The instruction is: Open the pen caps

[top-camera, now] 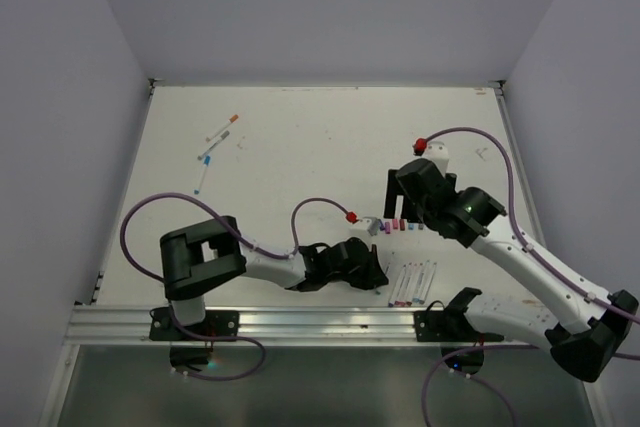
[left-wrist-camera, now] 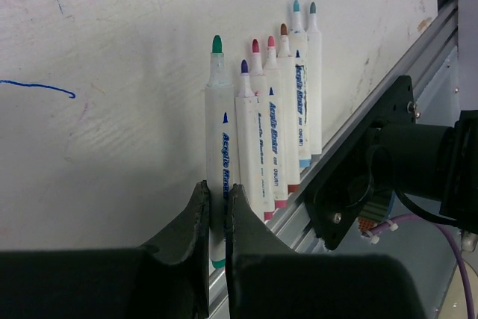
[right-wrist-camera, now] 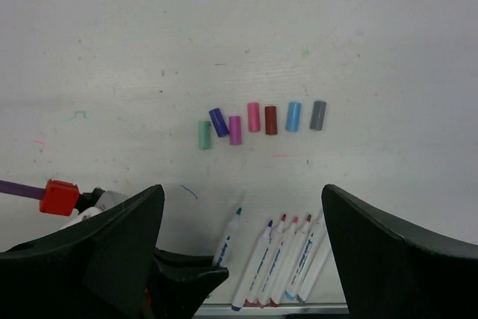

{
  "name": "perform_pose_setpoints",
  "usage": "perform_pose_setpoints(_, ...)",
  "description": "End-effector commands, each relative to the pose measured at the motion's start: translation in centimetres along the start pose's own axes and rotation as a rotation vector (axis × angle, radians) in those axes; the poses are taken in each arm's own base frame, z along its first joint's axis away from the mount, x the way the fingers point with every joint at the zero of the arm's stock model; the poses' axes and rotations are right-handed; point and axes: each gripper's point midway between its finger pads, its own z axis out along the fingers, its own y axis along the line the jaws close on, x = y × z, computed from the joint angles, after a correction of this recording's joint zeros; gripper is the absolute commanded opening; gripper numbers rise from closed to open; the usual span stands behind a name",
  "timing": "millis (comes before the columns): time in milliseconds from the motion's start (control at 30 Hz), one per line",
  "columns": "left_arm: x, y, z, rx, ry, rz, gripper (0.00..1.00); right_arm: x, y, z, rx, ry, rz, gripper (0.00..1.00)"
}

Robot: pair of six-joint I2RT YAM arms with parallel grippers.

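The left gripper (left-wrist-camera: 218, 190) is clamped on the green pen (left-wrist-camera: 216, 125), just beside the pen row (left-wrist-camera: 280, 110), likely to lay it there uncapped. The right gripper (right-wrist-camera: 243, 196) hangs spread wide above the caps (right-wrist-camera: 254, 119), lined up beyond that row. Only the top view shows more pens (top-camera: 215, 147) far from the row, perhaps capped.
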Motion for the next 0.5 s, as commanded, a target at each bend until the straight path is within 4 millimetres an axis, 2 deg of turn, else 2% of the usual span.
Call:
perform_pose_setpoints(0,-0.7,-0.5,0.7,-0.003,-0.018,0.02,0.0,2.0,-2.4,-0.8,0.065,0.042,0.007,0.9)
perform_pose_setpoints(167,-0.4,0.5,1.3,-0.043,-0.008,0.026,0.03,2.0,-4.6,-2.5,0.088,0.007,-0.028,0.9)
perform_pose_setpoints(233,0.0,1.1,1.6,-0.063,0.003,0.021,0.14,1.9,-4.8,-3.1,0.069,-0.011,-0.012,0.9)
perform_pose_setpoints(267,0.0,1.2,1.6,-0.066,0.003,0.018,0.14,1.8,-4.7,-3.3,0.054,-0.02,-0.003,0.9)
perform_pose_setpoints(333,0.4,1.6,1.4,-0.069,0.006,-0.002,0.21,1.7,-4.3,-3.4,0.022,-0.029,0.015,0.9)
perform_pose_setpoints(467,0.4,2.1,0.6,-0.068,-0.016,-0.023,0.37,2.0,-4.1,-2.7,0.05,-0.005,0.004,0.93)
